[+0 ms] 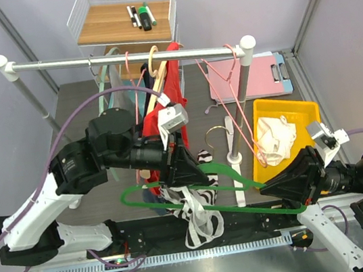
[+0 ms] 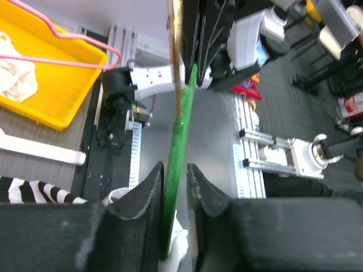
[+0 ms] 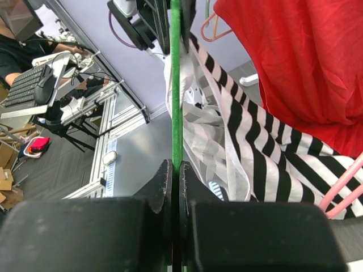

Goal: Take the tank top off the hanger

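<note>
A green hanger (image 1: 254, 208) hangs level between my two arms, above the table's near edge. The black-and-white striped tank top (image 1: 197, 219) droops from its middle, bunched and hanging low. My left gripper (image 1: 197, 171) sits at the hanger's left part. In the left wrist view its jaws (image 2: 174, 170) stand slightly open around the green bar (image 2: 181, 113), with a gap on the right side. My right gripper (image 1: 266, 190) is shut on the hanger's right arm. The right wrist view shows that gripper (image 3: 175, 167) pinching the green bar (image 3: 176, 85), with the striped cloth (image 3: 255, 147) just to its right.
A metal rail (image 1: 128, 56) crosses the back, carrying a red garment (image 1: 172, 96) and pink hangers (image 1: 231, 101). A yellow bin (image 1: 301, 114) at right holds a white garment (image 1: 274, 139). Behind it lies a pink clipboard (image 1: 241, 76). A wire shelf (image 1: 123, 18) stands at the far back.
</note>
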`<state>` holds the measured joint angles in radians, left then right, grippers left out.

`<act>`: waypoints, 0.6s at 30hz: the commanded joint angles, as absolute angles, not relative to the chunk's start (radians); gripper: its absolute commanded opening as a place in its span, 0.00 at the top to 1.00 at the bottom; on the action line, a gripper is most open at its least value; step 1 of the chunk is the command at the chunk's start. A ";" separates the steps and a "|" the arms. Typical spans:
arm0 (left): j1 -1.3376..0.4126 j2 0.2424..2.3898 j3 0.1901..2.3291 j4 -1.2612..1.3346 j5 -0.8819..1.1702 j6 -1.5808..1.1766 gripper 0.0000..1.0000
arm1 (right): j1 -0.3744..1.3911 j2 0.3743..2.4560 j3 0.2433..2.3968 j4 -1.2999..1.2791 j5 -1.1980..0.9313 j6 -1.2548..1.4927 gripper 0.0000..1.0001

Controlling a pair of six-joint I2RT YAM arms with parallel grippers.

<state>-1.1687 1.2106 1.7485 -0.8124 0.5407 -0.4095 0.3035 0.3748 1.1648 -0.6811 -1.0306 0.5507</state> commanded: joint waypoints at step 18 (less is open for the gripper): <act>-1.167 0.798 1.625 -0.775 0.334 -0.362 0.50 | 0.288 0.232 1.164 -0.623 -1.097 0.597 0.99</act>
<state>-1.1675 0.8471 1.6718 -0.7773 0.3321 -0.4030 0.2913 0.2703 1.1355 -0.6338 -1.0451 0.6003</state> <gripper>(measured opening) 0.554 0.055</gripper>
